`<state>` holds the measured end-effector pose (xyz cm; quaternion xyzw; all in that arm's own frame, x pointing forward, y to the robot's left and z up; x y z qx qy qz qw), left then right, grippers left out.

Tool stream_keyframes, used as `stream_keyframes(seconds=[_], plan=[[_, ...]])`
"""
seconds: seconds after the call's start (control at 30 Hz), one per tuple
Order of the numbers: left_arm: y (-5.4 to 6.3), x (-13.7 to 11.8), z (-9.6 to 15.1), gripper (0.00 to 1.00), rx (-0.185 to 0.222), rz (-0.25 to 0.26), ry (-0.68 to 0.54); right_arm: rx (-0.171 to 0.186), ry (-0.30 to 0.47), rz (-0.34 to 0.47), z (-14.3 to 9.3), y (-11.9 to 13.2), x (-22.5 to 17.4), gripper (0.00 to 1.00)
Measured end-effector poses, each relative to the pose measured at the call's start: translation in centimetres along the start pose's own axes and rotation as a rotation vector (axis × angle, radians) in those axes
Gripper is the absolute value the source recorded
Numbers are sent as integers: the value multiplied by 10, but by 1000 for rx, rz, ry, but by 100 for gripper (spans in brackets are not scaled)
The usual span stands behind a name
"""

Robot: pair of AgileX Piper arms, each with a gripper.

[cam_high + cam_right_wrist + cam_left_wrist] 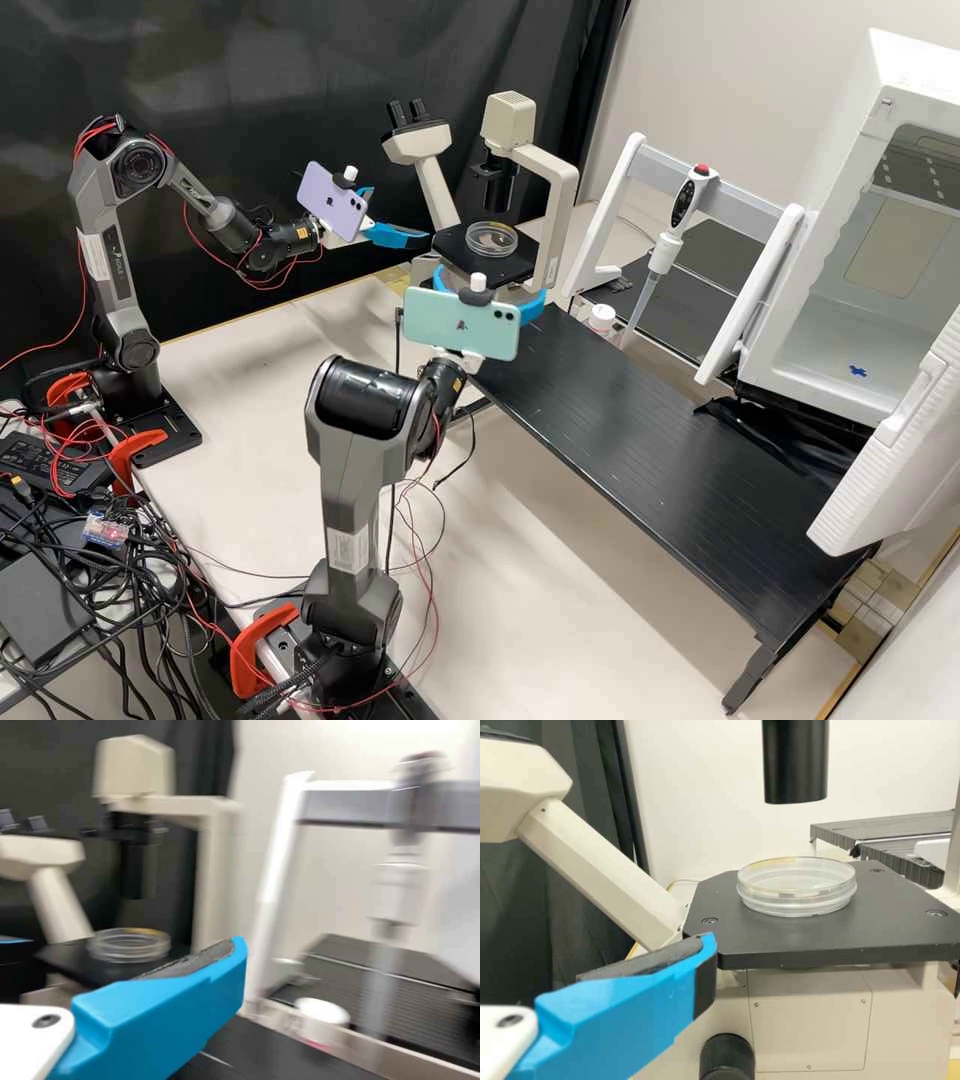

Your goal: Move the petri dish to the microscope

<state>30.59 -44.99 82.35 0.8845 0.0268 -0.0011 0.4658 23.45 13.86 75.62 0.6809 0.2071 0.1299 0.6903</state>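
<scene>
The blue fingers point(604, 1016) of the left gripper point(401, 214) stand apart, released, as best I can judge with the purple phone point(332, 203) partly covering them. Those of the right gripper point(492, 282) are spread too, one showing at each side behind the green phone point(462, 322).

Just ahead of the left fingers and near the right ones is the black stage point(462, 256) of the microscope point(563, 205). The clear petri dish point(796, 886) lies flat on that stage, a little beyond the left fingertips and apart from both grippers, with the microscope's black tube point(796, 761) hanging over it.

Past the right fingers, a white-capped container point(601, 318) stands near a pipette point(660, 258) held upright with a slight tilt by a white-legged frame point(625, 185). A long black slatted stand point(660, 430) stretches from near the right fingers towards a white cabinet point(838, 330) well beyond them, its door point(890, 460) open and a small blue piece point(857, 371) inside.

Back behind both pairs of fingers, the two arms rise from the pale counter point(240, 400), their bases beside orange clamps point(250, 655) and tangled cables point(100, 590).
</scene>
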Motion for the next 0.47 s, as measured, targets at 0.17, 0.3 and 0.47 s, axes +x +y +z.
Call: stream_keyframes(seconds=[0.17,0.3,0.47], plan=[[0,0,0,100,0,0,0,6,-176,129,29,26,-33,100],[0,0,0,100,0,0,0,4,-306,217,48,40,-53,100],[0,0,0,100,0,0,0,1,-375,271,62,51,-67,100]])
